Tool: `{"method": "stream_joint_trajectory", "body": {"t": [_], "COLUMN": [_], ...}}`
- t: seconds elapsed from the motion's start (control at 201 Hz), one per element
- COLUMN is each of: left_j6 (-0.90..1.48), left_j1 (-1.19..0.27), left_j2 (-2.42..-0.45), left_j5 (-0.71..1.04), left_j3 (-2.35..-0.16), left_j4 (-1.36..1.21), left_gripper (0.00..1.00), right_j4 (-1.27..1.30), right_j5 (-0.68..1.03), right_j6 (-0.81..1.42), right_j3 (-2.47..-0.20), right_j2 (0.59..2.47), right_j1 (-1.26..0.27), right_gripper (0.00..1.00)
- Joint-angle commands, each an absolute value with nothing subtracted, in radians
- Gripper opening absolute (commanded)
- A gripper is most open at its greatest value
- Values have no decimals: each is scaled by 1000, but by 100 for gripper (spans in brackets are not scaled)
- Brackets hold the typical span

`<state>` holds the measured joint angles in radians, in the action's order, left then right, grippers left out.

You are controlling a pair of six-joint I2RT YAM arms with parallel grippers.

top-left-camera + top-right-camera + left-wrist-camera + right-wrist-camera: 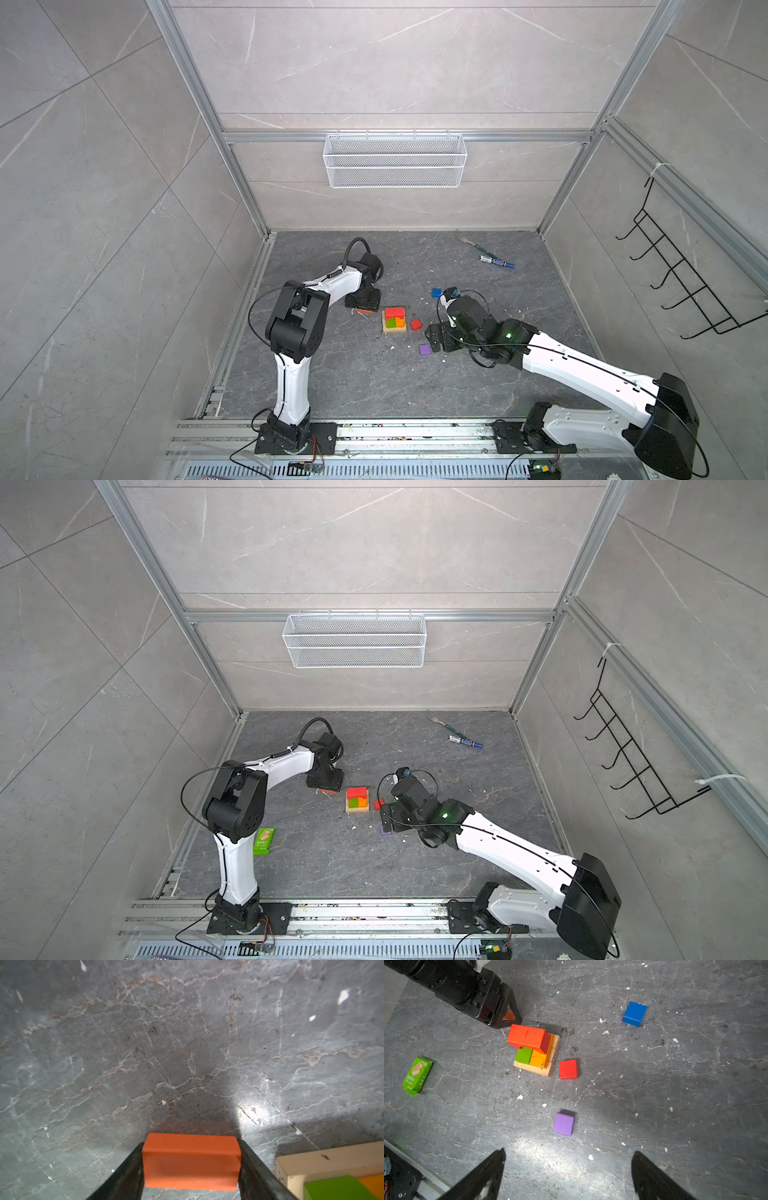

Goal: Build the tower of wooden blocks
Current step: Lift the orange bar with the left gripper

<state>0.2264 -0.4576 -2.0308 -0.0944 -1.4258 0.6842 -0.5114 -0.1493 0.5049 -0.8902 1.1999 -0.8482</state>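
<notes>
The left gripper has its jaws closing on an orange bar, which fills the gap and touches both inner faces. It sits low by the dark stone counter, just beside the tower.

The tower stands mid-counter. It has a tan base with a green block and an orange block side by side on it. A red arch lies across them on the side nearest the left gripper.

The right gripper hangs over the counter with its jaws released and spread wide, nothing between them. A red cube lies just beside the base, a purple cube lies nearer the right gripper, and a blue cube lies well apart.

A green snack wrapper lies on the left side of the counter. A blue marker and a fork lie by the far right corner.
</notes>
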Motion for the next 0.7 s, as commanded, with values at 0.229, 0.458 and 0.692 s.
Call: {"method": "stream_joint_trajectory", "body": {"t": [0.229,0.458,0.692], "left_j6": [286,375,437], "left_j1": [-453,-454,-455], "left_j2": [-2020,-1956,-1869], "left_j5": [-102,-79,-45], "left_j3": [-1353,-1366,-1373], "left_j4": [737,797,854], "left_gripper": [52,48,48], "right_j4": [-527,-522,-483], "right_j5": [-147,-148,-126], "right_j6": [520,519,488], "right_j3": [-900,-889,-841], "right_j2": [1197,1178,1146], "right_j1": [-845,-845,-845], "right_gripper": [95,95,96]}}
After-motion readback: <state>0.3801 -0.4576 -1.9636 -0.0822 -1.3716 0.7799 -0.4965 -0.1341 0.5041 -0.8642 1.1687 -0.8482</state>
